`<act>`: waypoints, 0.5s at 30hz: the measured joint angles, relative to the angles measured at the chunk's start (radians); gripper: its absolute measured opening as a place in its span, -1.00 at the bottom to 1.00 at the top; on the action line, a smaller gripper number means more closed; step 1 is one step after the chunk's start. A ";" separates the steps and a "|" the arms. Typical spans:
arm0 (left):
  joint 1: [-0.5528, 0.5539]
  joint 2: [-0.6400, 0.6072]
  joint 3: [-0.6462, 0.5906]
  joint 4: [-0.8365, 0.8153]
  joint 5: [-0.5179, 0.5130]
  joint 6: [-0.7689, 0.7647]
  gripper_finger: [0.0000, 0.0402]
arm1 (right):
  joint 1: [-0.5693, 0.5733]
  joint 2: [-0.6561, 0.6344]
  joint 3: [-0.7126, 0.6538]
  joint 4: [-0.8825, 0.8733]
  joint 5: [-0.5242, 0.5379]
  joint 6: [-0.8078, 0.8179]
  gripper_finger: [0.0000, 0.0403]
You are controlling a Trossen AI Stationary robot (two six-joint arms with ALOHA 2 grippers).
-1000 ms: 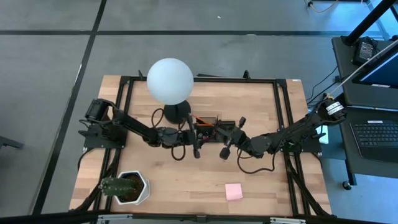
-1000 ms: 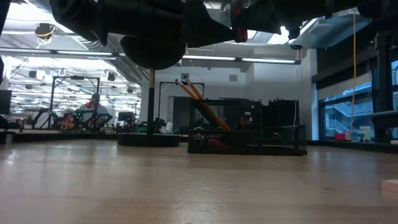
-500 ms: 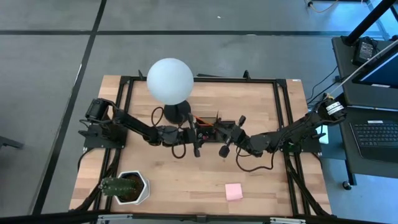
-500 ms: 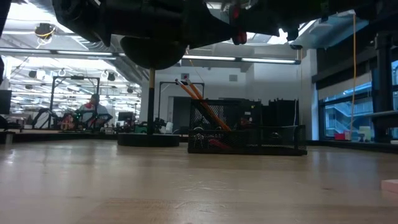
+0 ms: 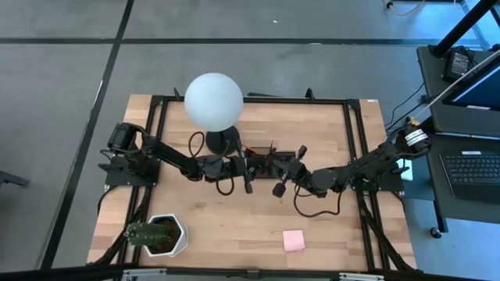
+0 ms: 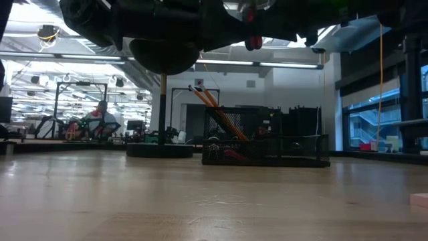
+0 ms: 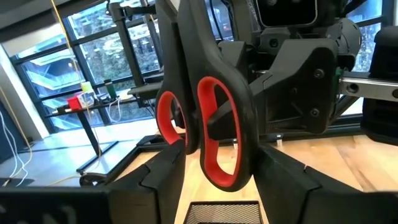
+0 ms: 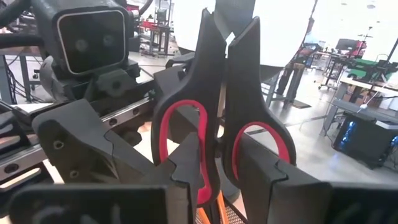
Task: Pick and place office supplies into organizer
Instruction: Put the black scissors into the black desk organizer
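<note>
Right gripper has stayed in place over the organizer, fingers clamped on the scissors. Left gripper faces it above the organizer, fingers spread around the handles. Risk: scissors snag between both grippers and drop outside.

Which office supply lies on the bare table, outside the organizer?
The pink sticky-note pad, alone near the front edge; pencils stand in the organizer, scissors are held aloft.

Both arms met mid-desk over the organizer, beside the globe lamp. A pink sticky-note pad lay near the front edge; a potted plant occupied the front-left corner.
</note>
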 joint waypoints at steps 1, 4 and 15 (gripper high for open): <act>0.000 0.000 0.000 0.000 0.000 0.000 -0.15 | 0.000 0.000 0.000 0.002 0.000 0.000 -0.60; 0.000 0.000 0.000 0.002 -0.003 0.001 -0.26 | 0.000 0.000 0.000 0.008 0.000 0.000 -0.60; -0.002 0.000 0.000 0.002 -0.042 0.003 -0.64 | -0.002 0.000 0.000 0.017 -0.011 0.020 -0.60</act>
